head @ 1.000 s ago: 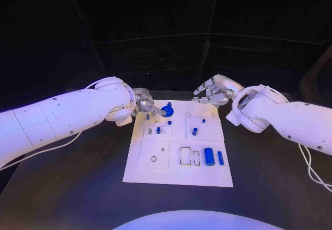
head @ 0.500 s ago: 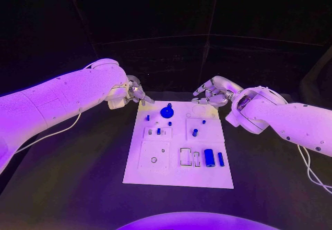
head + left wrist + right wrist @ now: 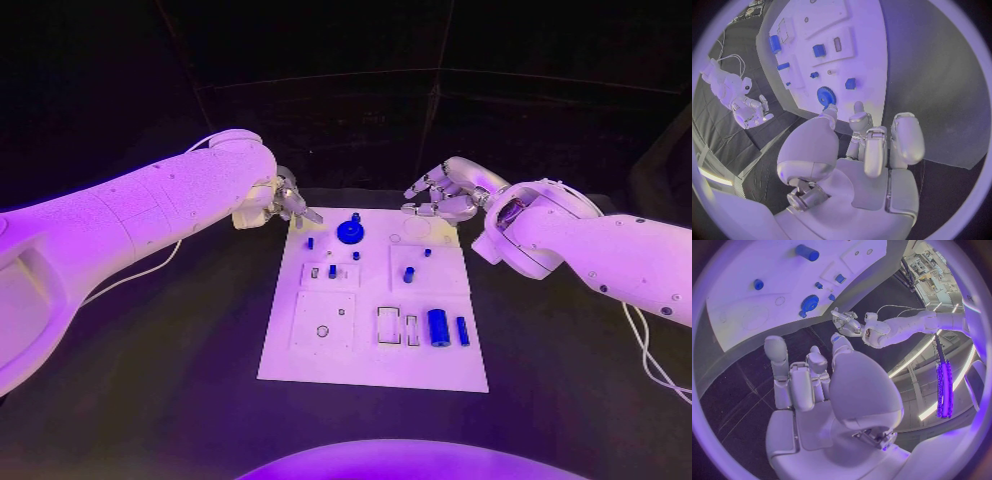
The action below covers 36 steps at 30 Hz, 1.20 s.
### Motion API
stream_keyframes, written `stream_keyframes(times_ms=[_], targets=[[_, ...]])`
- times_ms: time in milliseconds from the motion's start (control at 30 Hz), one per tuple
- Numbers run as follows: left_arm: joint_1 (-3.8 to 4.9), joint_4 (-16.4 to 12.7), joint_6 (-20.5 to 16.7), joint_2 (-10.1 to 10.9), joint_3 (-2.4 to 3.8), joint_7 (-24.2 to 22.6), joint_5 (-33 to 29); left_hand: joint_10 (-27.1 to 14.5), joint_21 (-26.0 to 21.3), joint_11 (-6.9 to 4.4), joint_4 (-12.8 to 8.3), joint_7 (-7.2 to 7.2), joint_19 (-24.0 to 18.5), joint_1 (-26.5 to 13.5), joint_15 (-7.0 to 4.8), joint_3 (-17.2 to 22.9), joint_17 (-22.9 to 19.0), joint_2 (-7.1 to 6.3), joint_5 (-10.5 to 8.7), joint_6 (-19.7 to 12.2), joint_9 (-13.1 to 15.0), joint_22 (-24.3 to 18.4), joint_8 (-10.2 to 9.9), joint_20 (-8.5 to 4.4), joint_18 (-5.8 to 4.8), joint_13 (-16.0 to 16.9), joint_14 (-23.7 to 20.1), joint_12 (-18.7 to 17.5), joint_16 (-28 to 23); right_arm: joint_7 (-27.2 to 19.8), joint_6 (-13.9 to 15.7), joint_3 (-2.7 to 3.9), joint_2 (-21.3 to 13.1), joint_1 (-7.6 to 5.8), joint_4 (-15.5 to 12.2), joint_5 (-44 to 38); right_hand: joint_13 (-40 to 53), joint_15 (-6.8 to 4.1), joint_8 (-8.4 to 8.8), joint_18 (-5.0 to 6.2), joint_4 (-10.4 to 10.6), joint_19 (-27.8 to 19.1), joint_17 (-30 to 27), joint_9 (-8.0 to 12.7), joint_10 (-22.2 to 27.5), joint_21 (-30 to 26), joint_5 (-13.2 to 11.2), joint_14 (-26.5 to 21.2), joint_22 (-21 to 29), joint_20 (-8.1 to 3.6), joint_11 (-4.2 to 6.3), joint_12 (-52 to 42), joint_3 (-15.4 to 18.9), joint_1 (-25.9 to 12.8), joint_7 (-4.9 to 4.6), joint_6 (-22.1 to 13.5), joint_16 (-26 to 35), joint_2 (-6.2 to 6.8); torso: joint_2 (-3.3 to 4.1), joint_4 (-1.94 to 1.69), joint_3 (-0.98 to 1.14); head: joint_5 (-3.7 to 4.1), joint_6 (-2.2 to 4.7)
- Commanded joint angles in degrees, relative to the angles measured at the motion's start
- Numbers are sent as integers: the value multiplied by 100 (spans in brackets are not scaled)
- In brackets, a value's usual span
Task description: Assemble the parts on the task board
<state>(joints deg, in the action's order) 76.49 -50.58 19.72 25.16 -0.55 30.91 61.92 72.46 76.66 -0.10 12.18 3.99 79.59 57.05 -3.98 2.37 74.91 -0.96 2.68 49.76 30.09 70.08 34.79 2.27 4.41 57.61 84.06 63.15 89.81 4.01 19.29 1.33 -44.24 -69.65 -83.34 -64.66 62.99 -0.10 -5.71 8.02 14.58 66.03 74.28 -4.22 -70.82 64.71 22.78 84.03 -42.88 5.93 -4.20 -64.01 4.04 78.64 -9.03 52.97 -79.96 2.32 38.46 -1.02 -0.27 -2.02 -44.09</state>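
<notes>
The white task board (image 3: 372, 368) lies in the middle of the black table. A blue gear (image 3: 349, 233) sits on its far end, with small blue pegs (image 3: 330, 271) nearer and two blue cylinders (image 3: 437, 327) at the near right. My left hand (image 3: 284, 200) hovers off the board's far left corner, fingers apart and holding nothing. In the left wrist view the left hand (image 3: 870, 145) points toward the gear (image 3: 826, 95). My right hand (image 3: 440, 197) hangs over the far right corner, also holding nothing. The right wrist view shows the right hand (image 3: 811, 380), the gear (image 3: 809, 303) and the board (image 3: 761, 305).
Black table (image 3: 159, 380) surrounds the board on all sides. White cables trail behind both arms, one at the right edge (image 3: 649, 345). In the left wrist view, the board (image 3: 861, 55) carries several recessed slots and small blue parts.
The left hand has moved away from the blue gear and drawn back off the board to its far left corner. The gear stays on the board. The right hand has not moved.
</notes>
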Motion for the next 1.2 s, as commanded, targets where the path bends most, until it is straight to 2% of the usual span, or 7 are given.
stream_keyframes(times_ms=[33, 400, 700, 1200], targets=[[-26, 60, 203, -41, -5, -148, 144, -20, -39, 0, -7, 3, 11, -11, 34, -41, 1509, 40, 11, 51, -6, 1, -40, 41, 11, -7, 594, 1, 19, -59, 19, 3, 14, -10, -3, 13, -5, -25, -25, 57, 8, -51, -6, 8, 38, -13, 19, 222, 5, -9, 17, 38, 32, 27, 0, -22, 24, -19, -11, 0, 1, -10, -20], [-112, 160, 338, -109, -20, -213, 153, -22, -34, -3, -21, -2, 16, 59, 33, -78, 1509, 77, 11, 76, -19, 13, -43, 42, 8, -8, 594, 6, 19, -60, 11, 3, 27, -10, 6, 13, -5, -25, -27, 58, 15, -52, -8, 8, 38, -21, 28, 220, 11, -8, 17, 36, 29, 40, -2, -27, 29, -40, -12, -6, 2, -8, -47], [-138, 152, 466, -117, -36, -283, 153, -27, -42, -6, -68, -7, 13, 189, 32, -123, 1509, 134, 11, 106, -43, 12, -53, 42, 10, -16, 594, 8, 19, -63, 6, 3, 40, -10, 12, 13, -5, -25, -27, 58, 15, -52, -8, 8, 38, -21, 28, 220, 11, -8, 17, 36, 29, 40, -2, -27, 29, -40, -12, 2, 3, -11, -56], [-164, 164, 447, -128, -63, -447, 153, -35, -53, -9, -139, -8, 10, 367, 31, -151, 1509, 260, 12, 133, -77, 10, -75, 41, 11, -33, 594, 4, 19, -64, -2, 3, 50, -10, 16, 13, -8, -25, -29, 57, 16, -50, -7, 8, 40, -22, 36, 221, 8, -7, 17, 37, 27, 50, -2, -29, 30, -48, -10, -5, 3, 11, -58]])
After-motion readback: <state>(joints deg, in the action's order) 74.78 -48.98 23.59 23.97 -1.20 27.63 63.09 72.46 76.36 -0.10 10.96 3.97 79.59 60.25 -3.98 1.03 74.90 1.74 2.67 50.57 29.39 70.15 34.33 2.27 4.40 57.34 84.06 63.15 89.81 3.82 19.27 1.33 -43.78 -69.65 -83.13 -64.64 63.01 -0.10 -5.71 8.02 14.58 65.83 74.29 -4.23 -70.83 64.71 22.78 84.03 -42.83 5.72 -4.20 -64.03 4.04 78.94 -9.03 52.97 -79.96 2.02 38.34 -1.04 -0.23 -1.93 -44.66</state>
